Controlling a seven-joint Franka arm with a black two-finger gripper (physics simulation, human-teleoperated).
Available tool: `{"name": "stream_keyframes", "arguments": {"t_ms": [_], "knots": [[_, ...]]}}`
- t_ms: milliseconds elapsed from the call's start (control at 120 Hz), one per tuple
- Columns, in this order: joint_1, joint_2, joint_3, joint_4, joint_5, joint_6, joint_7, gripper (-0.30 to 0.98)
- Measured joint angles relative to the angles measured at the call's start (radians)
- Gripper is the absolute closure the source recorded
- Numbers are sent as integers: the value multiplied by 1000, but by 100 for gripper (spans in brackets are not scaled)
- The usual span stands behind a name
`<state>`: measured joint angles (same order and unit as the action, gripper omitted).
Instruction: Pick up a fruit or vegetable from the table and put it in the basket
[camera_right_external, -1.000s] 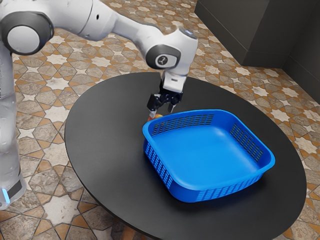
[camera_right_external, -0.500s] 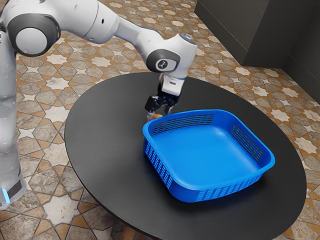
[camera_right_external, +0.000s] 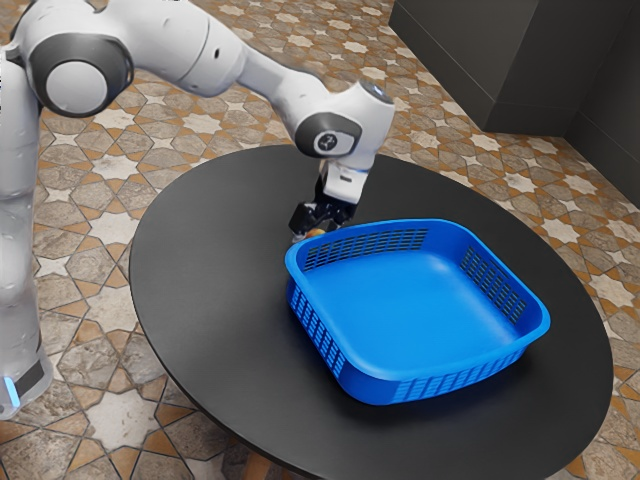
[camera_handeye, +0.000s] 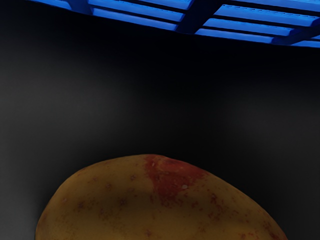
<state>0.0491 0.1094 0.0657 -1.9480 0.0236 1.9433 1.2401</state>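
Closing on the food is, I judge, the step in hand: the gripper (camera_right_external: 318, 229) is low at the fruit or vegetable (camera_handeye: 150, 210), a yellow-brown oval with a red patch, though I cannot tell whether it is open or shut. The food is right under my hand, at the tabletop (camera_right_external: 220, 285), just outside the basket (camera_right_external: 420, 389), near the rim at the basket's ten o'clock as seen in the exterior view. Next calls for a firm squeeze across the rounded sides, which could slip if taken too high, then a lift straight up until the food clears the rim, and a carry toward four o'clock to release over the basket's floor.
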Motion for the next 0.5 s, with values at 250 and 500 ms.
{"name": "stream_keyframes", "arguments": {"t_ms": [250, 500], "knots": [[0, 22, 0, -1, 0, 10, 1, 0], [1, 26, 0, 0, 0, 23, -2, 0]]}}
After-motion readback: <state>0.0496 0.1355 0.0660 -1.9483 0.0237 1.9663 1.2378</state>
